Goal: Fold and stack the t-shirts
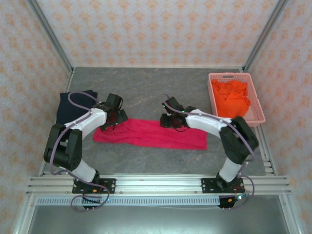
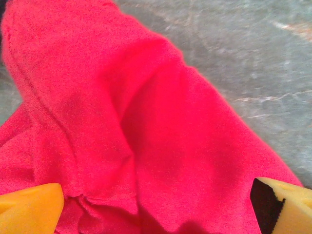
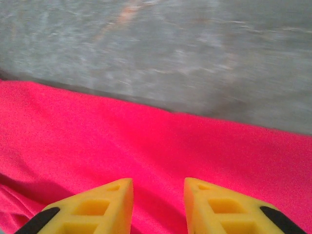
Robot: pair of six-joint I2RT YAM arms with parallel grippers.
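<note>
Standing over the crimson-pink t-shirt (image 1: pixel 146 134) — left claw (image 2: pixel 156 209) gaping, right claw (image 3: pixel 158 200) narrowly parted.

From above and behind the arm bases (image 1: pixel 92 185), looks down toward the far wall (image 1: pixel 156 29), wide enough for the whole table (image 1: pixel 146 87). From the left wrist, stares down at close range past the left gripper (image 2: pixel 156 209) onto the left end of the crimson-pink t-shirt (image 2: pixel 122 122). From the right wrist, sits equally close behind the right gripper (image 3: pixel 158 204), facing that shirt's edge and bare table beyond. Shares shirt and table across all three.
</note>
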